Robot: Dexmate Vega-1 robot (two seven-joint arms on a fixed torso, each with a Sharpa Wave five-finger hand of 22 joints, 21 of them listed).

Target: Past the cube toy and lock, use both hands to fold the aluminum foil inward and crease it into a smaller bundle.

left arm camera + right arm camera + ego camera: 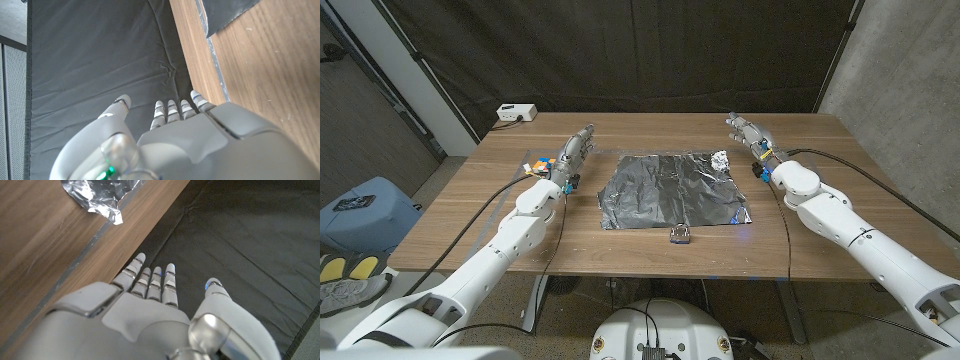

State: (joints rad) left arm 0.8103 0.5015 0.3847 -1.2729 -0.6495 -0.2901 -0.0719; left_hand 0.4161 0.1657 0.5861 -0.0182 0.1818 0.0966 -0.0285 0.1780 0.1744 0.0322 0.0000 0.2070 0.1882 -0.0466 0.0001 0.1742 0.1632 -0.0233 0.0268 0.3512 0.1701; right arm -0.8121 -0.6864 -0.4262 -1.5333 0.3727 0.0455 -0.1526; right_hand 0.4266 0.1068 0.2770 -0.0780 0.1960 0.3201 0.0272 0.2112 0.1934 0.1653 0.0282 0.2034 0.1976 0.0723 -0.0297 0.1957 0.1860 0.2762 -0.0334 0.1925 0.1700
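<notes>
A crinkled sheet of aluminum foil lies spread out in the middle of the wooden table, its far right corner curled up into a small lump. The foil's edge also appears in the right wrist view. A small metal lock sits just in front of the foil's near edge. A colourful cube toy lies left of the foil, partly hidden by my left hand. That hand hovers open left of the foil, fingers straight. My right hand is open too, right of the foil.
A white box with a cable sits at the table's far left corner. Black curtain hangs behind the table. A blue bin stands on the floor to the left.
</notes>
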